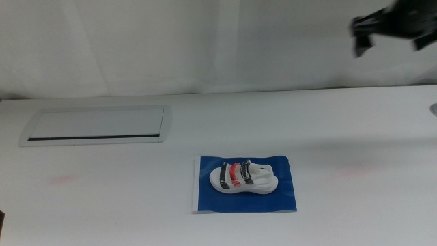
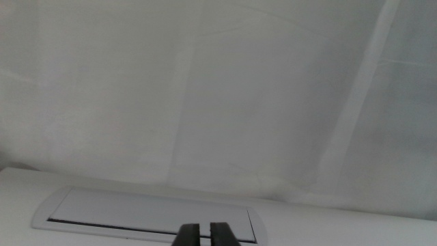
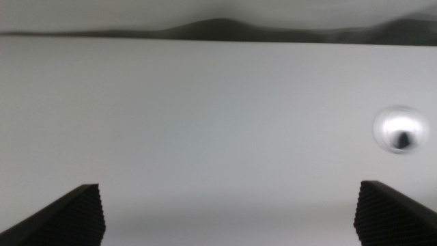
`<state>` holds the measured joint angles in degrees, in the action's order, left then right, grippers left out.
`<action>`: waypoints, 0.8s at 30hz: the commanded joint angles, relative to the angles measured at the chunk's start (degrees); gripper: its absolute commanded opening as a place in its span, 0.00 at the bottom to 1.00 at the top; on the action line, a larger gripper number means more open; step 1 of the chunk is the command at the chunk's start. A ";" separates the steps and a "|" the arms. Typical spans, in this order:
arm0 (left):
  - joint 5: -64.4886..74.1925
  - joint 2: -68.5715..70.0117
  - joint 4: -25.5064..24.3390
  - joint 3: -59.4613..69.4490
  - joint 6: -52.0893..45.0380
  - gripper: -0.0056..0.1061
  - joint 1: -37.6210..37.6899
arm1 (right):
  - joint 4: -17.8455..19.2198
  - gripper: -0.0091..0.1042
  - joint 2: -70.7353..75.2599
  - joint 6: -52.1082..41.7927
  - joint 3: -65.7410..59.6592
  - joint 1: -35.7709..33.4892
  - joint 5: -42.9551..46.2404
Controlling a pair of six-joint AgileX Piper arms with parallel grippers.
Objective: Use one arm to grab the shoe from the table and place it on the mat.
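Note:
The shoe [image 1: 242, 176], a small white sandal with one red strap between two dark ones, stands upright on the dark blue mat [image 1: 283, 198] on the white table [image 1: 341, 123], front centre in the middle view. My right gripper [image 1: 362, 35] is high above the table's far right, well away from the shoe. In the right wrist view its jaws [image 3: 229, 188] stand wide apart with nothing between them. My left gripper [image 2: 204, 234] shows only in the left wrist view, jaws together and empty, near the grey panel.
A recessed grey rectangular panel [image 1: 95, 124] sits in the table at the back left and also shows in the left wrist view [image 2: 147, 212]. A small round shiny fitting [image 3: 399, 130] is on the table's right edge [image 1: 433, 108]. A white curtain hangs behind.

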<state>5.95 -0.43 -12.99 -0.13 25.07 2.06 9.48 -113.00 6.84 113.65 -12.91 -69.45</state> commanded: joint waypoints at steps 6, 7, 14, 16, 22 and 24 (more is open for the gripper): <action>-0.26 2.31 -0.04 2.16 0.04 0.03 -0.16 | -0.30 0.92 11.69 -2.77 -9.79 4.49 4.71; -0.26 2.31 -0.04 2.16 0.04 0.03 -0.16 | -0.17 0.88 13.85 -2.77 -12.11 4.49 6.04; -0.26 2.31 -0.04 2.16 0.04 0.03 -0.16 | 0.04 0.06 30.74 -1.46 -30.41 4.49 20.07; -0.26 2.31 -0.04 2.16 0.04 0.03 -0.16 | 0.04 0.06 35.80 -1.31 -36.34 4.49 23.44; -0.26 2.31 -0.04 2.16 0.04 0.03 -0.16 | 0.95 0.06 53.43 -1.07 -53.11 4.49 31.63; -0.26 2.31 -0.04 2.16 0.04 0.03 -0.16 | 0.95 0.06 59.63 -1.07 -58.99 4.49 33.17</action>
<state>5.95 -0.43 -12.99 -0.13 25.07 2.06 9.70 -58.18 5.76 58.76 -8.60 -38.65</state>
